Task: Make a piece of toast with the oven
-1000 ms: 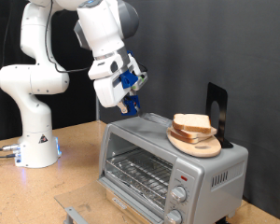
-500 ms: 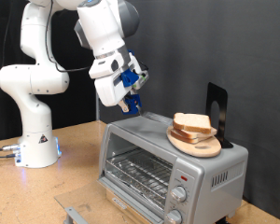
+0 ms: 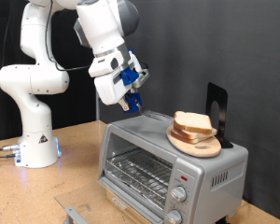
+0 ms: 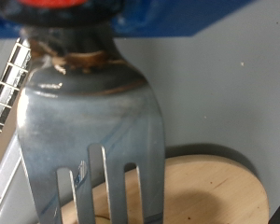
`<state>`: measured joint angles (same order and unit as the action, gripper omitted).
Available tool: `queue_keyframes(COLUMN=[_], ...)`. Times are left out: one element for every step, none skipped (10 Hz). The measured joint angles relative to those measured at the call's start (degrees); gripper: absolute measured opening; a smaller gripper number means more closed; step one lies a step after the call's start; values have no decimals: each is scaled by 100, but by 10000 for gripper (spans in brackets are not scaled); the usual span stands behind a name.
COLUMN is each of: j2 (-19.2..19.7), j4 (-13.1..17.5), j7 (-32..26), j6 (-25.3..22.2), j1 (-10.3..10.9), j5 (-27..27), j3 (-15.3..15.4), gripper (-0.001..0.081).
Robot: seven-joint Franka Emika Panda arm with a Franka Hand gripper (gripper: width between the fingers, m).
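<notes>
Two slices of pale bread (image 3: 191, 122) lie stacked on a round wooden plate (image 3: 198, 145) on top of the silver toaster oven (image 3: 203, 170). Its wire rack (image 3: 140, 170) shows through the front, with two knobs (image 3: 178, 196) at the exterior view's right. My gripper (image 3: 132, 101), with blue fingers, hangs above the oven's top left corner, to the left of the bread and apart from it. It is shut on a slotted metal spatula (image 4: 89, 121), its blade pointing toward the bread. In the wrist view the spatula fills the picture, with the wooden plate (image 4: 215, 191) behind it.
A black stand (image 3: 217, 110) rises behind the plate on the oven's top. The arm's white base (image 3: 37, 145) stands on the wooden table (image 3: 47, 191) at the exterior view's left. A grey edge (image 3: 75, 213) shows at the bottom, in front of the oven.
The gripper with the spatula has shifted slightly upward above the oven's left corner. The bread, plate and oven have not moved.
</notes>
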<state>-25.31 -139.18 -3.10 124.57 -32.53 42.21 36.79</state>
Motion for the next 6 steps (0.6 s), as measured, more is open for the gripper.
queue_keyframes(j2=[0,0,4,16,38,79], j4=[9,10,10,10,10,14], j7=[0,10,33,77,141,220], j6=[0,0,0,7,28,90], j1=[0,0,0,0,-1,-2], j5=[2,2,-8,-14,-29,-36], j3=[0,7,26,60,105,159], gripper=[485,485,485,485,485,485])
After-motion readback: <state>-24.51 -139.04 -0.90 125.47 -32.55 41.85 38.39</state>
